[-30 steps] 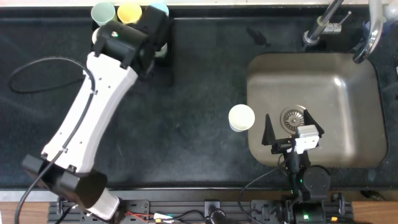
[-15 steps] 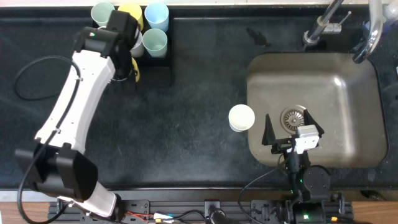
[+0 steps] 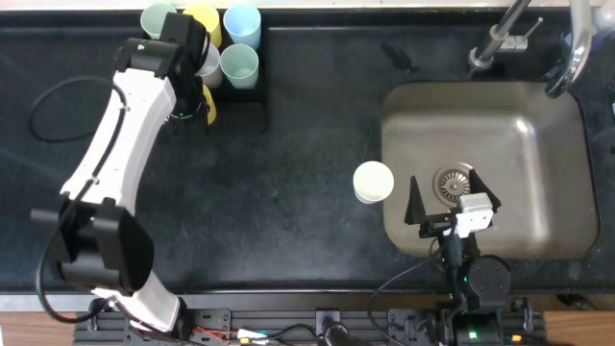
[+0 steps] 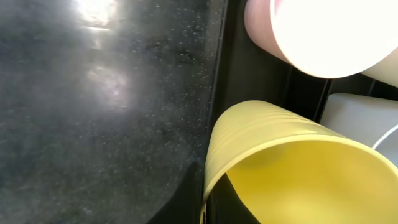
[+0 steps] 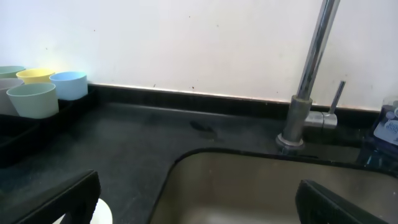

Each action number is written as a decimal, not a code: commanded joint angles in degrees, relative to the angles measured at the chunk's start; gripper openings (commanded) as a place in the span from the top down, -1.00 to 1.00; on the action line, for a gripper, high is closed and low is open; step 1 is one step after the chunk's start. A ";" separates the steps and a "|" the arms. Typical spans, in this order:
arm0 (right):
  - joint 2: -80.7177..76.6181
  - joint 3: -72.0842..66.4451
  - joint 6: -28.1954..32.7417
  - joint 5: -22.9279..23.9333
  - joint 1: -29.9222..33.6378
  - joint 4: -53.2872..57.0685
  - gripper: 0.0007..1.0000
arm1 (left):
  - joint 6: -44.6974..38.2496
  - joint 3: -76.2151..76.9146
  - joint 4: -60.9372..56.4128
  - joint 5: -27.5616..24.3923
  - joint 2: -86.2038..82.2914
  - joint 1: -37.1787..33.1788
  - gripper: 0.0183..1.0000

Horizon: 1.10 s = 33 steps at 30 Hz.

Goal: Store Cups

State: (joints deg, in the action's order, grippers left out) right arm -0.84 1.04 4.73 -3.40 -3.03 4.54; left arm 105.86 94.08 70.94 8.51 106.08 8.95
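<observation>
Your left gripper pinches the yellow cup by its rim at the middle of the black tray's front edge. The cream cup sits on the counter just left of your wide-open right gripper, which is the nearer arm.

Counter: dark, stone-look, finely speckled, semi-gloss, with glare patches beside the left pincer.
Yellow cup, in that pincer: smooth plastic, satin, faint rings round the wall.
Pink cup, beyond it: smooth plastic.
Tray, under both: black plastic, dull sheen.
Sink, below the right pincer: brushed steel, satin.
Faucet, ahead of that pincer: polished metal.
White cup, just beside that pincer: matt, material unclear.
</observation>
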 commanded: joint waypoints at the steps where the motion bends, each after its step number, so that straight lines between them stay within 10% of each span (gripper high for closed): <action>1: 0.63 -0.76 0.00 0.46 0.15 -0.33 -0.99 | -1.33 -0.13 -0.42 0.15 1.40 -0.42 0.96; 33: 0.63 -0.76 0.00 0.46 0.15 -0.33 -0.99 | -2.82 -0.11 -4.70 0.48 8.26 -1.33 0.96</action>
State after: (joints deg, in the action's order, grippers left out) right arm -0.84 1.04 4.71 -3.40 -3.05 4.54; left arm 104.36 94.06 66.28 8.56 112.64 8.10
